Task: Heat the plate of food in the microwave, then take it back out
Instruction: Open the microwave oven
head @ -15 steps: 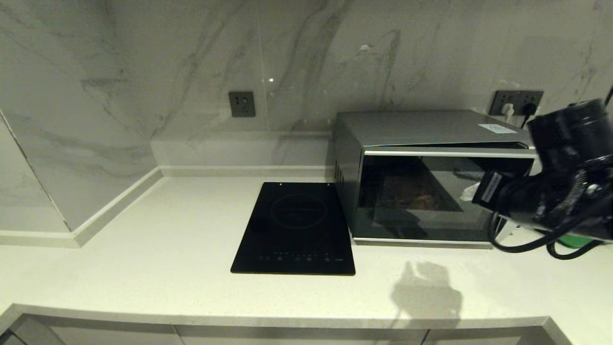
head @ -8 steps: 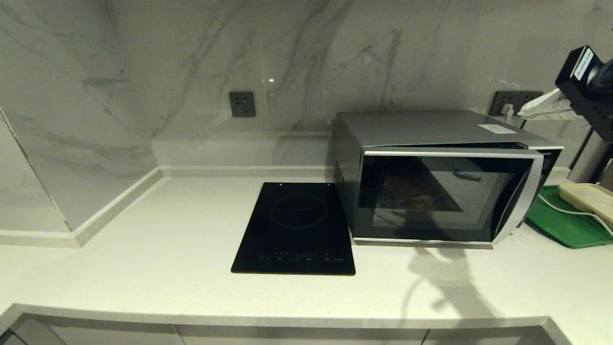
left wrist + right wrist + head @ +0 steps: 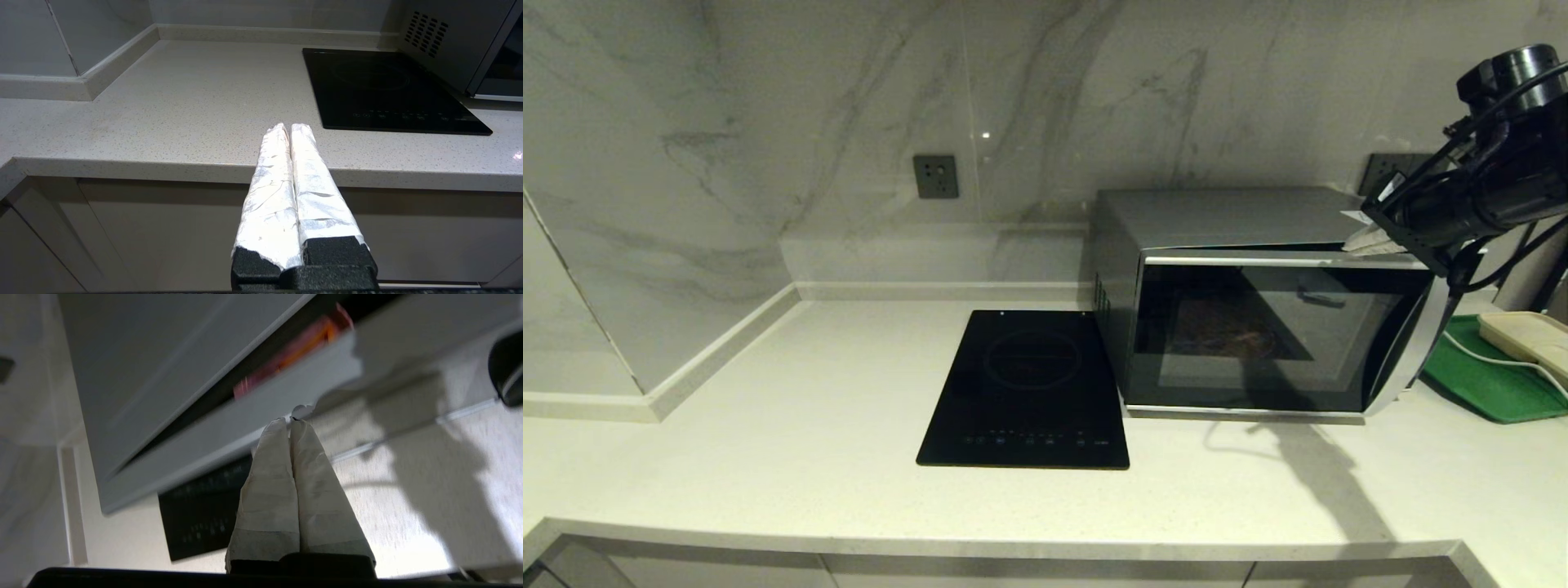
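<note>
As the microwave (image 3: 1258, 302) door stood slightly ajar, its handle side a little proud of the body, we judged the step in hand to be opening it wider. Our right gripper (image 3: 1364, 239) hung at the door's top corner on the handle side, fingers pressed together and holding nothing. To do this well, we thought a flat, steady push near the curved handle strip would serve best, square to the door so the closed tips would not slide off the rim. The plate of food (image 3: 1232, 335) showed only dimly through the dark glass, inside the cavity. Our left gripper (image 3: 291, 130), likewise closed and empty, sat parked off the front edge of the pale speckled worktop (image 3: 809, 425). An induction cooktop (image 3: 1029, 392) lay just beside the microwave, a green tray (image 3: 1478, 384) on its other side, marble wall (image 3: 849, 122) behind.
</note>
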Motion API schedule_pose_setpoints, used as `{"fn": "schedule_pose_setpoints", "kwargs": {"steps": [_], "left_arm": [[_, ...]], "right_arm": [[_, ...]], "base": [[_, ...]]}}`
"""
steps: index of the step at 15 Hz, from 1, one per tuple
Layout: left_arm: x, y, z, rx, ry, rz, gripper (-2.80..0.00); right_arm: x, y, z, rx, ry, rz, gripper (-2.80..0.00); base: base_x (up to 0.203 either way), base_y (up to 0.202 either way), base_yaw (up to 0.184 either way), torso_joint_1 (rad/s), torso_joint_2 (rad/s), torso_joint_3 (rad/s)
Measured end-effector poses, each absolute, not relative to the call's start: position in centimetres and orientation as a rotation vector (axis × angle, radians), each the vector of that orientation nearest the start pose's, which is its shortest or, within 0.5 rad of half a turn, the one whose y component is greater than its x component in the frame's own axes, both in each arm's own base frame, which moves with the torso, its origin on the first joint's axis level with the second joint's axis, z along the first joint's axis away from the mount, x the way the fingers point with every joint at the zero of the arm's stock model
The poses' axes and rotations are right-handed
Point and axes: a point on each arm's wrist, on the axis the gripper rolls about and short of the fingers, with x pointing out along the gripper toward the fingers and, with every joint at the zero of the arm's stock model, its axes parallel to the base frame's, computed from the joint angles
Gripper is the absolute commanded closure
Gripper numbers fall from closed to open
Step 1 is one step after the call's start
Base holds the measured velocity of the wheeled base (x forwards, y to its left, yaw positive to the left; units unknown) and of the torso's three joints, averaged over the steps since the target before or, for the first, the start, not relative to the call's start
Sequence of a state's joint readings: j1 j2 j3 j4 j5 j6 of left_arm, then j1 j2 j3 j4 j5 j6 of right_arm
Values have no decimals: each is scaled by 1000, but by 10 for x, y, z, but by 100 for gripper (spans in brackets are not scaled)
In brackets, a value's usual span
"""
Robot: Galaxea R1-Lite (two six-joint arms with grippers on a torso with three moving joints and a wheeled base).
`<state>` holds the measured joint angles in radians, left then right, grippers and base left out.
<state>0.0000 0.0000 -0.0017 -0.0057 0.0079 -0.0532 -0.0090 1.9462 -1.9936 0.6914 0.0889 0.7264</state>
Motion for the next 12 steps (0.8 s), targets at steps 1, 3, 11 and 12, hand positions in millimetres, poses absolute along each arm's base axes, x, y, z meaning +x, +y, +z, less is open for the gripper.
{"fn": "schedule_pose_setpoints", "kwargs": {"steps": [1, 3, 11, 12], "left_arm": [[-23, 0, 77, -53, -8, 7, 0], [-23, 0, 77, -53, -8, 7, 0], [-23, 0, 77, -53, -8, 8, 0], [-23, 0, 77, -53, -8, 7, 0]], "right_arm": [[368, -3, 301, 735, 621, -157, 0], [371, -5, 299, 735, 612, -158, 0], [390, -41, 295, 751, 476, -212, 0], [391, -47, 293, 750, 472, -225, 0]], "base": [[0, 0, 0, 0, 0, 0], [0, 0, 0, 0, 0, 0], [0, 0, 0, 0, 0, 0], [0, 0, 0, 0, 0, 0]]}}
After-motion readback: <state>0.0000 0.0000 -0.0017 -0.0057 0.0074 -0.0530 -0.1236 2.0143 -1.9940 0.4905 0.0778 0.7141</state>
